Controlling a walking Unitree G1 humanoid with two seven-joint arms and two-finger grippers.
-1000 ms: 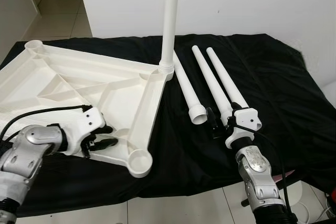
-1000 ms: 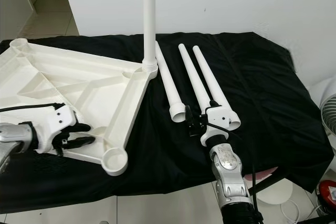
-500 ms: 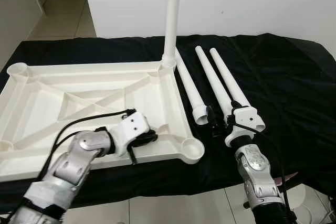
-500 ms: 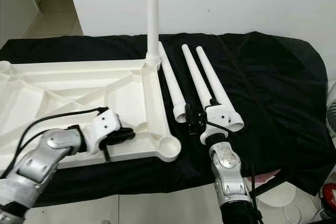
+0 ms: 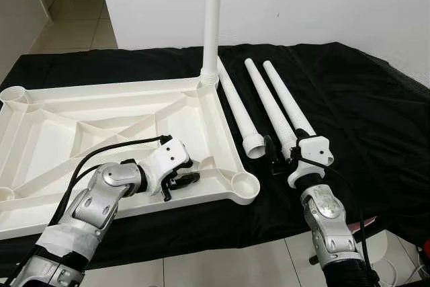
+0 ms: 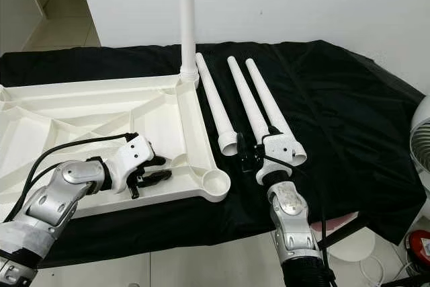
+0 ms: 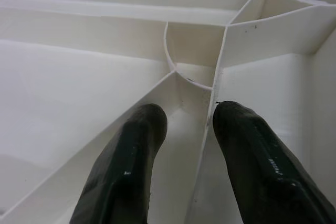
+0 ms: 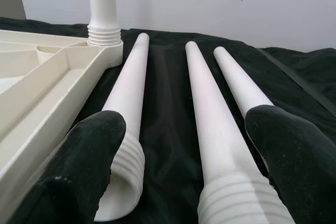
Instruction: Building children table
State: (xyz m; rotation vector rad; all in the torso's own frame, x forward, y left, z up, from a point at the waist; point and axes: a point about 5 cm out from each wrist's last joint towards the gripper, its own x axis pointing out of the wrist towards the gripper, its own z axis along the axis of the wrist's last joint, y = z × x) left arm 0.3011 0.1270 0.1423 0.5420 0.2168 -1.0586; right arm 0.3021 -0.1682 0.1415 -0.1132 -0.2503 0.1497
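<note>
A white plastic tabletop (image 5: pixel 80 109) lies upside down on the black cloth. One white leg (image 5: pixel 212 18) stands screwed into its far right corner. Three loose legs lie beside it: the nearest (image 5: pixel 235 109), the middle one (image 5: pixel 270 109) and the outer one (image 5: pixel 289 102). My left gripper (image 5: pixel 181 178) is open around a thin rib (image 7: pixel 207 145) at the tabletop's near edge, just left of the empty corner socket (image 5: pixel 243 183). My right gripper (image 8: pixel 184 145) is open. Its fingers (image 8: pixel 89 166) straddle the threaded end of the middle leg (image 8: pixel 210 129) without touching it.
The black cloth (image 5: pixel 363 119) covers the whole work table, with bare room to the right of the legs. A white wall stands close behind. Tiled floor shows below the front edge. A white fan (image 6: pixel 421 146) and a red object (image 6: pixel 420 243) stand at the right.
The tabletop has swung round so its long side runs along the table's front, and my left gripper moved right with it. The right arm stayed put.
</note>
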